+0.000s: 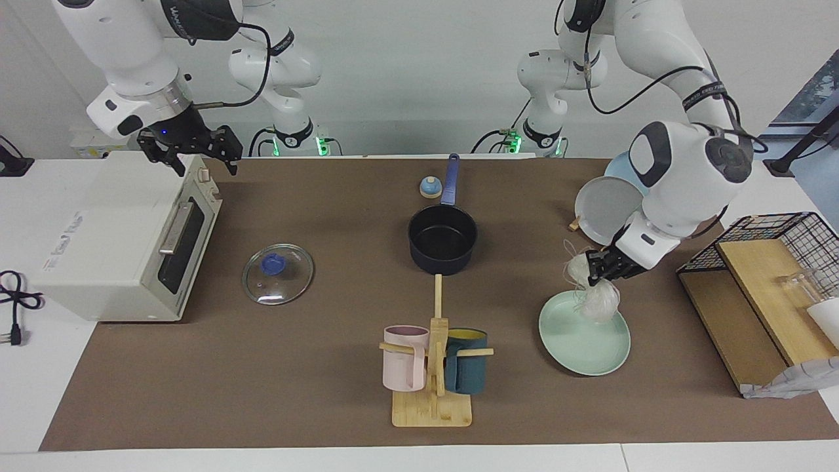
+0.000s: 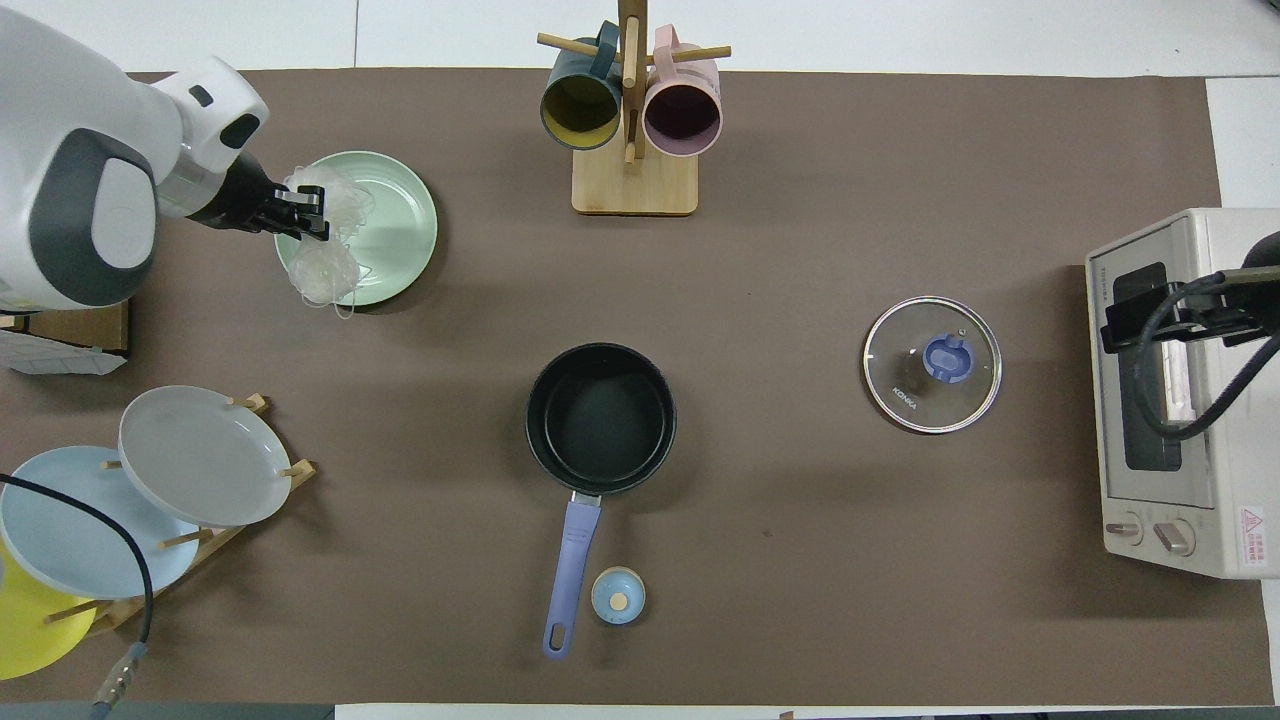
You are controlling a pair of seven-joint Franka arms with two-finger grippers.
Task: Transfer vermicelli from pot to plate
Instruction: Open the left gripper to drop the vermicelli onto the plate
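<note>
The clump of thin, whitish translucent vermicelli point(image 1: 593, 295) hangs straight down from the left end effector point(image 1: 598, 271), which is pinched shut on its upper strands, and its lower end dangles over the rim of the round pale mint-green plate point(image 1: 577, 347) on the side nearer the robots, not yet touching it. The plate's centre therefore lies a little farther from the robots than the hanging clump, so the release looks best after a slight shift that way. The small dark navy saucepan point(image 1: 443, 246) with its long blue handle sits emptied mid-surface, while the right end effector point(image 1: 190, 149) waits spread open over the white toaster oven point(image 1: 118, 236).
</note>
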